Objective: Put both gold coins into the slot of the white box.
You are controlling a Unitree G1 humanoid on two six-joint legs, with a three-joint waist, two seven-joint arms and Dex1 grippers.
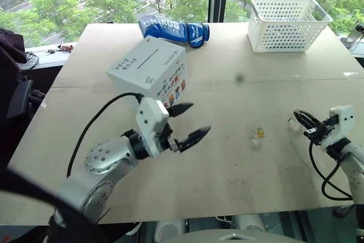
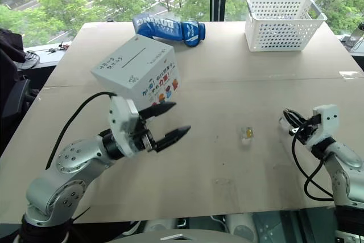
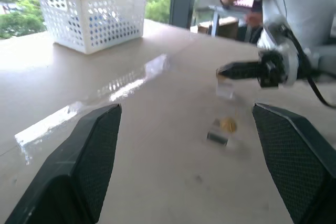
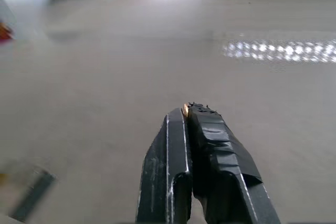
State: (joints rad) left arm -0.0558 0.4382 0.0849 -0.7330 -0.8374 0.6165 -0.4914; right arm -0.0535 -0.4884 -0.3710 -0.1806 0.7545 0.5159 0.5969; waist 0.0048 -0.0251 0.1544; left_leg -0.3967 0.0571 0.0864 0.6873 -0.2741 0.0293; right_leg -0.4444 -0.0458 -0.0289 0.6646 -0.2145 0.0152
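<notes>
On the table (image 1: 187, 174), one gold coin (image 1: 259, 134) lies loose; your right gripper (image 4: 187, 109) is pinched shut on what looks like the other. Your left gripper (image 1: 189, 123) gapes empty beside the white box (image 1: 149, 69); neither coin has reached its slot (image 1: 146, 58).

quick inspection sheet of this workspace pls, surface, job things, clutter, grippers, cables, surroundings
surface: tan table, glare patches.
job's things: white box tilted, slot on its upper face; one gold coin on the table; a sliver of gold shows between the right fingertips.
clutter: white basket, blue glove at the far edge.
grippers: left gripper open, empty, beside the box; right gripper shut on the gold sliver.
cables: black cable on the left arm.
surroundings: windows, trees; a person beyond the table.
</notes>
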